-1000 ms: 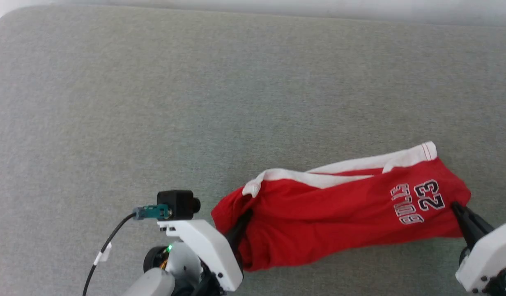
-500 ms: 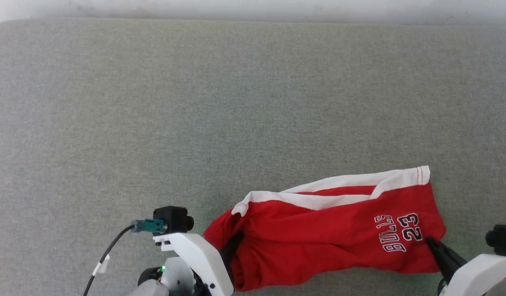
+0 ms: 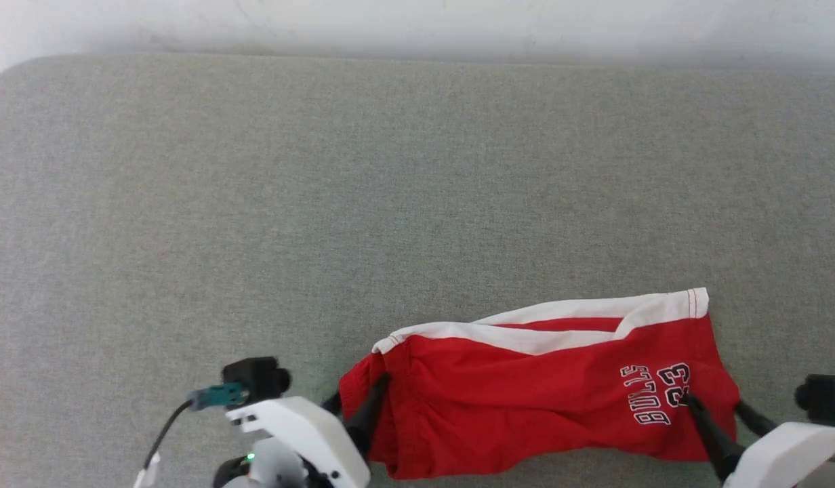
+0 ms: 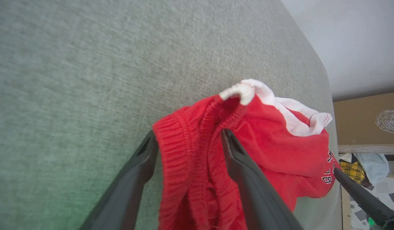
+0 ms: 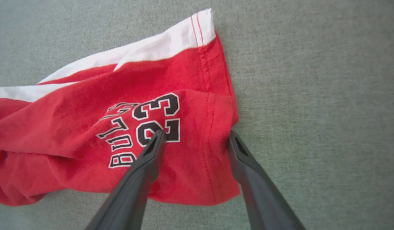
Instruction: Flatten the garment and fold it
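Note:
The garment (image 3: pixel 526 407), red shorts with white side stripes and "BULLS 23" lettering, lies stretched left to right on the grey padded surface (image 3: pixel 390 203), still wrinkled. My left gripper (image 3: pixel 358 393) stands open at the gathered waistband end, its fingers straddling the red elastic (image 4: pixel 177 150). At the leg hem on the right, my right gripper (image 3: pixel 712 403) is open too, one finger over the lettering (image 5: pixel 142 118) and one at the hem's edge. In the left wrist view the left gripper (image 4: pixel 188 134) holds nothing; the same goes for the right gripper (image 5: pixel 197 133) in its wrist view.
The surface's far edge (image 3: pixel 417 61) meets a pale wall. A cable (image 3: pixel 167 427) hangs from the left wrist camera. Beyond the surface's right end, the left wrist view shows a cardboard box (image 4: pixel 369 121) and piled cloths (image 4: pixel 360 166).
Both grippers have opened and let go of the garment, which now rests on the surface. The head camera has shifted, so the far edge sits lower in view.

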Available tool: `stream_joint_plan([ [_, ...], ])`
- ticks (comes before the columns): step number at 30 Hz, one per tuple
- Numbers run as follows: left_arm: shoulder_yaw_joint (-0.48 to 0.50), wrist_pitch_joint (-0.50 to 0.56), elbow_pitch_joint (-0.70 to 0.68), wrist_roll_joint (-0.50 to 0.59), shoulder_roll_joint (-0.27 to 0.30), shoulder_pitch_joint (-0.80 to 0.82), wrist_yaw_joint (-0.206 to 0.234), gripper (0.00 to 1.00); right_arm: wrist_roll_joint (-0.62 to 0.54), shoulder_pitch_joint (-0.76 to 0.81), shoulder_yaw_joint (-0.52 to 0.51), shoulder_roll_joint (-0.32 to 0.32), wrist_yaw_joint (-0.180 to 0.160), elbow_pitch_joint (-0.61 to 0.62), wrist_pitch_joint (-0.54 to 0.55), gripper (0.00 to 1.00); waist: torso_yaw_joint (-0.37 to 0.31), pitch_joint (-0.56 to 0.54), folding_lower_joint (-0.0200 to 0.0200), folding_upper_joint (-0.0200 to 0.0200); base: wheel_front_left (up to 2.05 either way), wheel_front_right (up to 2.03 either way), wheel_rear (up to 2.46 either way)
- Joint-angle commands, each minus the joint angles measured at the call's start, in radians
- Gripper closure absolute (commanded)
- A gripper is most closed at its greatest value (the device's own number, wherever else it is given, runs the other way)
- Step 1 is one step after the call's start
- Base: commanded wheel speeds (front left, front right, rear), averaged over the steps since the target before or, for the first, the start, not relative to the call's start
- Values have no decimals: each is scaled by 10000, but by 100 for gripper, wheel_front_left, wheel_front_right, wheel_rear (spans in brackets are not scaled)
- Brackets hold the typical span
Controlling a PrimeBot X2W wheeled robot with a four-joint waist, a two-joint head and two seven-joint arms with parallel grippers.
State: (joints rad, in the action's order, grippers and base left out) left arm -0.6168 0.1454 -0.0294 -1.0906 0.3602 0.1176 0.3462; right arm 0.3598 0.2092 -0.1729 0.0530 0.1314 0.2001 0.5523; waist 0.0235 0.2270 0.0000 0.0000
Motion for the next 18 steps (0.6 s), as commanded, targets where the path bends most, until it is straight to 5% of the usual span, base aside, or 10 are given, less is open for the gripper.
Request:
stream_joint_plan([
  [1,240,-373,-177,146,198,-336,173,0,-113,-4,-186,-27,-7,263,29,0,51,-114,0,0,0,0,0],
  [12,1485,-3608,-1786,2135,823,-1003,803,0,-1257,-111,-977,-27,-7,958,158,0,399,-127,0,0,0,0,0],
  [18,1707,-4005,-1880,3255,622,-863,843,0,-1651,-362,-795,-27,-7,366,234,0,645,100,0,0,0,0,0],
])
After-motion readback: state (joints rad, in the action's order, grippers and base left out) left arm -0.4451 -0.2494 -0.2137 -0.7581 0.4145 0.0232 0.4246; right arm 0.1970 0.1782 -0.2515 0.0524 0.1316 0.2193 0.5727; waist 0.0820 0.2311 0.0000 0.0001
